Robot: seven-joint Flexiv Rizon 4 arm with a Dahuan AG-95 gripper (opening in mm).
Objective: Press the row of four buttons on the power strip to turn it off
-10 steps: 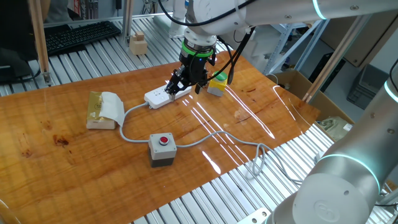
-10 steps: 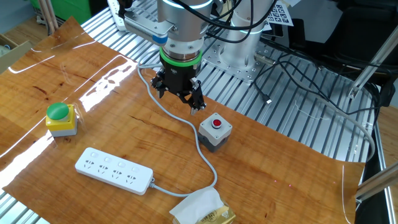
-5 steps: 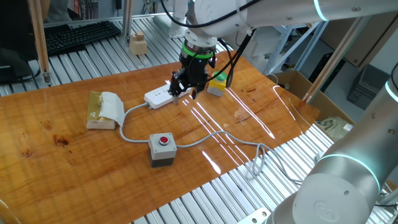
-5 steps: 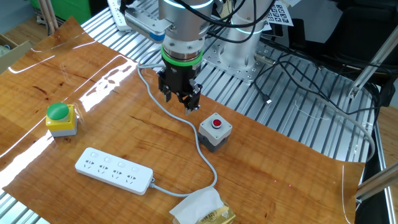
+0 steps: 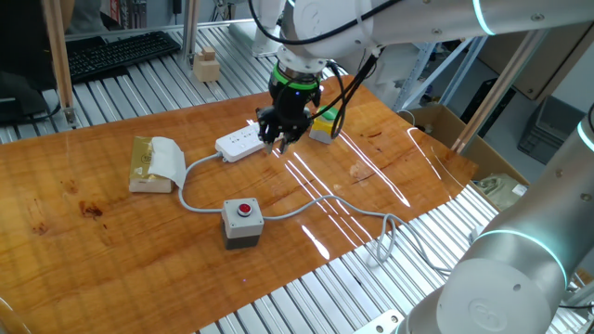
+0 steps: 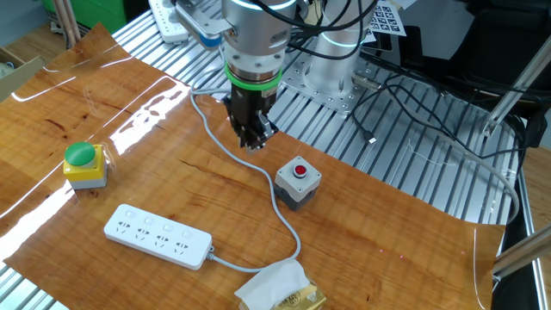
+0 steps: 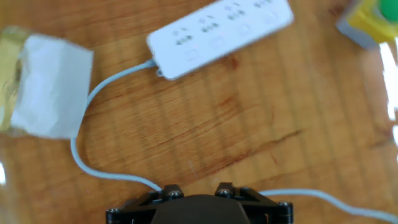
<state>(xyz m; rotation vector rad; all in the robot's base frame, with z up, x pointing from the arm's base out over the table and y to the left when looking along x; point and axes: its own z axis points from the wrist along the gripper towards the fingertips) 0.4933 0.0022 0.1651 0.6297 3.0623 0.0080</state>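
The power strip (image 5: 239, 142) is a long white bar that lies flat on the wooden table, with its grey-white cable (image 5: 200, 206) trailing off one end. In the hand view the power strip (image 7: 221, 34) lies at the top, blurred. The four sockets (image 6: 148, 223) run in a line along its far edge. My gripper (image 6: 252, 143) hangs above the table with nothing in it, well apart from the power strip (image 6: 157, 235) and above the cable. Its fingers point down. In one fixed view the gripper (image 5: 277, 141) shows just right of the strip's end. The hand view shows the fingertips.
A grey box with a red round button (image 6: 298, 181) stands near my gripper. A yellow button with a green cap (image 6: 83, 164) stands beyond the strip. A tissue pack (image 6: 280, 293) lies at the cable end. Metal slats edge the table.
The fingers have drawn inward from a wide spread. The hand has shifted a little over the table. The power strip has not moved.
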